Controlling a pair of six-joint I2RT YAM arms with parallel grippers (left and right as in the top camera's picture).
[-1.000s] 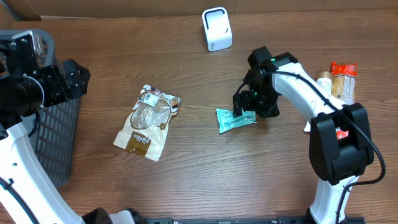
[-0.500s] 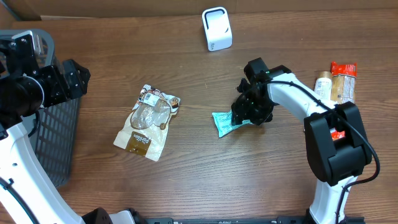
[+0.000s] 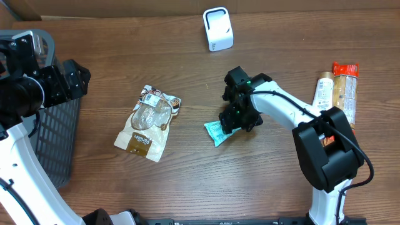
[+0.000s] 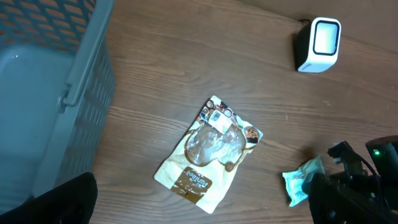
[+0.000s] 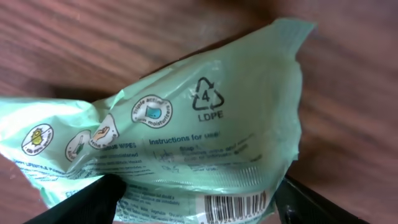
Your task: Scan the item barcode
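Overhead, left edge: grey mesh basket; left fingers near it, spread wide, holding nothing.
Left of centre: brown snack pouch lying flat on the desk.
Centre: green packet held off the desk; right fingers set one to each side of it. They clamp it.
Right wrist, bottom edge: barcode faces the camera, partly cut off.
Top centre: white scanner, well apart from the packet.
Right edge: two containers side by side.
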